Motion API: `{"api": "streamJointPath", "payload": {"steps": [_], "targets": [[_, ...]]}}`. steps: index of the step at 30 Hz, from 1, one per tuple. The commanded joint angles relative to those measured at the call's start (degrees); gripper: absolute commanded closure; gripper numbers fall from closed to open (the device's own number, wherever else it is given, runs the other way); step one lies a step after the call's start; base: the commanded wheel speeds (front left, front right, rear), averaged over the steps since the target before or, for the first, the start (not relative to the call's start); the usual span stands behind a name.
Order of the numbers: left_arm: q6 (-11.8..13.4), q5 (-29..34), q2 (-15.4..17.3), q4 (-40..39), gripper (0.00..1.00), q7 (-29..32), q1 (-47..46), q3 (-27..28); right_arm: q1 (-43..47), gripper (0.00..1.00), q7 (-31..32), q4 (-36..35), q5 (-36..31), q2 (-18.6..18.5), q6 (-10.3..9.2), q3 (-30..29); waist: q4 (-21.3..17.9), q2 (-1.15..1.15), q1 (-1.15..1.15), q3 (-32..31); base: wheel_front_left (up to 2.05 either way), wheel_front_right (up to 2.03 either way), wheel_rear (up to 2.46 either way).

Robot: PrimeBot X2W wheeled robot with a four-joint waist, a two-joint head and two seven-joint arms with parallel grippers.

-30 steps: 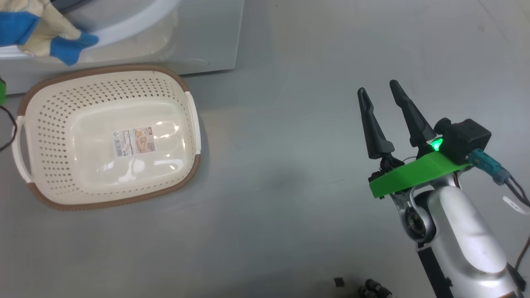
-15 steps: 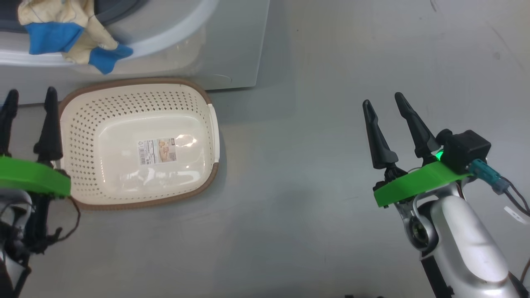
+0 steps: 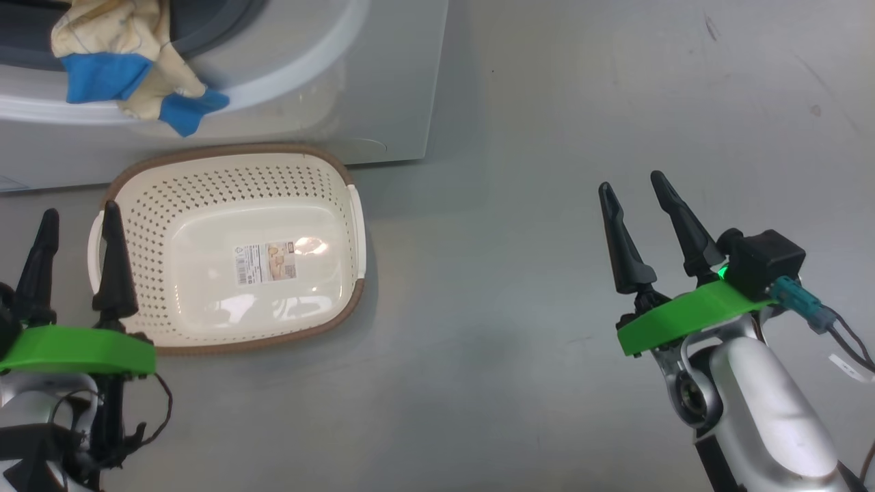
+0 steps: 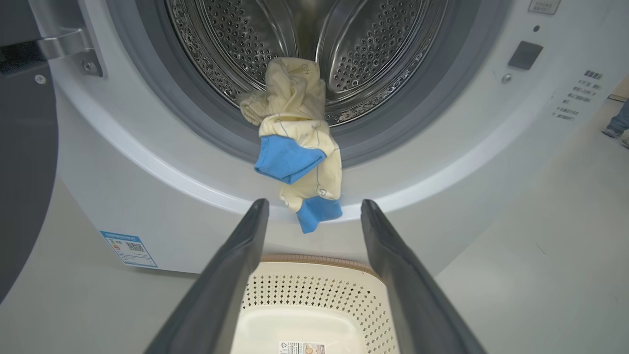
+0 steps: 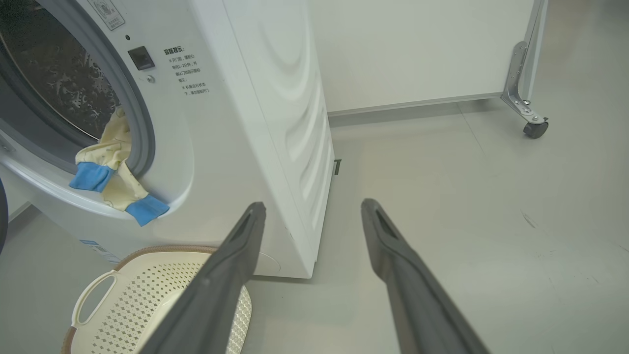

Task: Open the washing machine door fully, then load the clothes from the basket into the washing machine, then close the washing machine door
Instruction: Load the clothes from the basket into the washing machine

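A big white washing machine (image 4: pixel 457 147) stands at twelve o'clock in the left wrist view. At nine o'clock there is a dark panel, probably the washing machine door (image 4: pixel 22 162) swung wide open.

On the floor just in front of the machine sits the cream basket (image 3: pixel 205 178), at nine o'clock in the head view. It holds nothing but a sticker.

The left gripper (image 3: pixel 80 215) hovers at eight o'clock beside the basket, and the right gripper (image 3: pixel 629 183) at four o'clock over bare floor. Both have their fingers spread wide and hold nothing.

The clothes (image 4: pixel 300 147), a pale yellow bundle with blue cuffs, hang half in and half out. They drape from the steel drum (image 4: pixel 383 44) over the grey seal (image 4: pixel 196 113) and the white lip.

The clothes look light, soft and limp, so they would likely sag and could catch on the seal. The thick fold above the lower blue cuff seems the best place to pinch before pushing them inward.

The left wrist view shows the drum interior, which the head view cuts off. The right wrist view shows the machine's ribbed side and a caster (image 5: pixel 534 129) at two o'clock.
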Motion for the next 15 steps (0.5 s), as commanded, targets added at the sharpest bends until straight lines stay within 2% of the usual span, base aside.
{"api": "streamJointPath", "payload": {"steps": [1, 7, 15], "targets": [[-0.4, 0.8, 1.1, -1.7, 0.0, -0.6, -0.4, 3.3, 0.3, 0.0, -0.4, -1.4, -0.5, -0.3, 0.03, 1.0, 0.0, 0.0, 0.01, 0.0, 0.0, 0.0, 0.0], [-2.5, 4.1, -2.2, -0.9, 0.0, -0.6, 0.2, 5.8, 0.4, 0.0, -0.4, -1.3, -0.2, -0.3, 0.03, 1.1, -0.2, 0.0, 0.01, 0.2, 0.0, 0.0, 0.0], [-4.0, 6.1, -3.7, 0.3, 0.0, -0.6, 0.0, 7.4, 0.3, 0.0, -0.4, -1.1, 0.0, -0.3, 0.03, 1.4, -0.4, 0.0, 0.01, -0.1, 0.0, 0.0, 0.0]]}}
